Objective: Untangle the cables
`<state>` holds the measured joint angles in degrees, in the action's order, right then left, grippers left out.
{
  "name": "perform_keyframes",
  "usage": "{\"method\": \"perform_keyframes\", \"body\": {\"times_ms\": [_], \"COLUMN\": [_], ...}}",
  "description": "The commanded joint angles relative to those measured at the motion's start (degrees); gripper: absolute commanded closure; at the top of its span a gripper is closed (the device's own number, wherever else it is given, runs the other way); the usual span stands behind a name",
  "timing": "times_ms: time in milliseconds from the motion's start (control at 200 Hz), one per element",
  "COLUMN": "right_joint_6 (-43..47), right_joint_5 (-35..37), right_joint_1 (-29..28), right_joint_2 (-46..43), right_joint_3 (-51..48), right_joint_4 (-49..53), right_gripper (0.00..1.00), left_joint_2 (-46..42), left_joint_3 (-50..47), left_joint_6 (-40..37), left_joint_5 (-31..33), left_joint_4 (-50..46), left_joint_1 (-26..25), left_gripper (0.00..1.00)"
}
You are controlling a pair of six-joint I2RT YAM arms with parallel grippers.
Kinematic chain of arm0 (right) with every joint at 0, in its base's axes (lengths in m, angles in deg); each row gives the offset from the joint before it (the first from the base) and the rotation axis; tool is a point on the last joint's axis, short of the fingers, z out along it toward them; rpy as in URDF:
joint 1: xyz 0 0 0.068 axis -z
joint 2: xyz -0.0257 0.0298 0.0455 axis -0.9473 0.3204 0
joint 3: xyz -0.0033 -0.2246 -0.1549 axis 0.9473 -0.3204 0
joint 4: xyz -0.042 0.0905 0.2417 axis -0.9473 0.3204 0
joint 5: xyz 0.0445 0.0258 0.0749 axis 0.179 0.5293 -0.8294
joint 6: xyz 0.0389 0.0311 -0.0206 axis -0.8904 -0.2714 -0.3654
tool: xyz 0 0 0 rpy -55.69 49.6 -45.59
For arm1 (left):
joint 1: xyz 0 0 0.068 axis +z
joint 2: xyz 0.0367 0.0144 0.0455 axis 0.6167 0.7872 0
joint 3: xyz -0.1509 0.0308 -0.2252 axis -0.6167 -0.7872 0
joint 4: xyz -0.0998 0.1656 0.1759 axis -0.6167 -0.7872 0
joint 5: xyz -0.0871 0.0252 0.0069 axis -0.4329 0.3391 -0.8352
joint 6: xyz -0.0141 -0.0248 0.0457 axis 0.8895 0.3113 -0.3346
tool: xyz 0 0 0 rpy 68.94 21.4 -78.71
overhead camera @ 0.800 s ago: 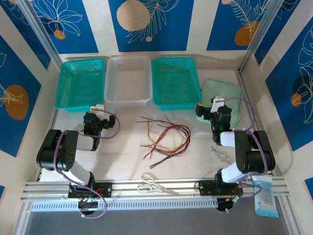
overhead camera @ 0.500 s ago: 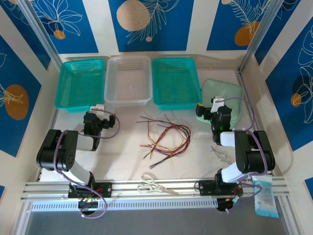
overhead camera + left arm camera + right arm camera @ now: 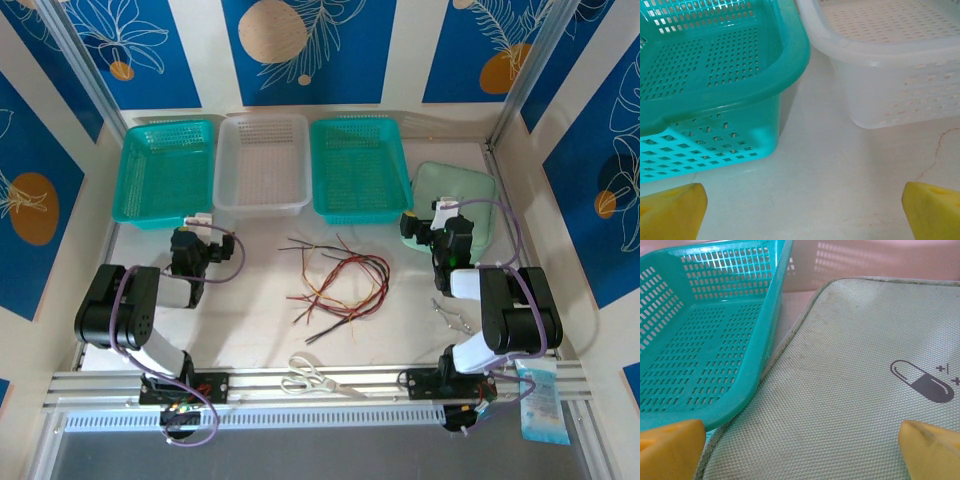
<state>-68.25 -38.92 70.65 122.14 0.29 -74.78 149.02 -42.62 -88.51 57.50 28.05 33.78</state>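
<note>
Cables (image 3: 338, 282) lie tangled mid-table (image 3: 250, 310), well apart from both arms; left end effector (image 3: 802, 206) spread wide facing teal basket (image 3: 715, 80) and white basket (image 3: 890, 50), right end effector (image 3: 800, 446) spread wide over green pill pouch (image 3: 855, 390), nothing gripped, likely parked pre-reach.

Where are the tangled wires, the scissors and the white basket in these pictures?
cables (image 3: 345, 268): top view, on the red strands in the middle of the bunch.
scissors (image 3: 320, 380): top view, near the pivot.
white basket (image 3: 262, 207): top view, on its near rim.
</note>
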Motion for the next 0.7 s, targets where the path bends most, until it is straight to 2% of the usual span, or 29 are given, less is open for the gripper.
{"method": "perform_keyframes", "body": {"times_ms": [0, 55, 120, 220, 330, 430, 565, 630, 695], "right_joint_6": [-0.4, -1.1, -2.0, -2.0, -1.9, 1.0, -0.8, -1.9, -4.9], "right_joint_5": [-1.4, -1.7, -5.3, -5.8, -6.3, -7.8, -6.0, -3.4, 2.6], "right_joint_1": [0.1, 0.7, 2.4, 2.8, 3.0, 2.7, 2.1, 0.6, -1.8], "right_joint_2": [0.6, -0.8, -3.2, -6.9, -13.1, -19.8, -27.0, -30.2, -33.2], "right_joint_3": [-0.6, -1.1, -1.9, -3.5, -3.3, -2.2, 2.7, 5.1, 7.2], "right_joint_4": [1.8, 2.1, 2.9, 2.9, 8.4, 14.0, 26.8, 33.5, 40.1], "right_gripper": [0.01, 0.01, 0.01, 0.01, 0.01, 0.01, 0.01, 0.01, 0.01], "left_joint_2": [-0.9, -1.3, -2.0, -2.1, -4.2, -7.7, -19.2, -26.7, -32.8], "left_joint_3": [0.1, -1.7, -4.8, -7.9, -9.6, -10.9, -10.1, -7.2, -2.7], "left_joint_6": [0.9, 1.6, 2.2, 2.1, 3.2, 2.3, 1.7, 3.7, 4.6], "left_joint_5": [1.3, 3.4, 5.4, 5.3, 8.8, 9.5, 12.5, 12.3, 10.6], "left_joint_4": [2.3, 5.5, 10.9, 16.8, 18.0, 17.9, 6.8, -5.0, -19.1], "left_joint_1": [-0.2, -0.3, -0.4, -0.4, -0.5, -1.3, -2.9, -2.9, -2.9], "left_gripper": [0.01, 0.01, 0.01, 0.01, 0.01, 0.01, 0.01, 0.01, 0.01]}}
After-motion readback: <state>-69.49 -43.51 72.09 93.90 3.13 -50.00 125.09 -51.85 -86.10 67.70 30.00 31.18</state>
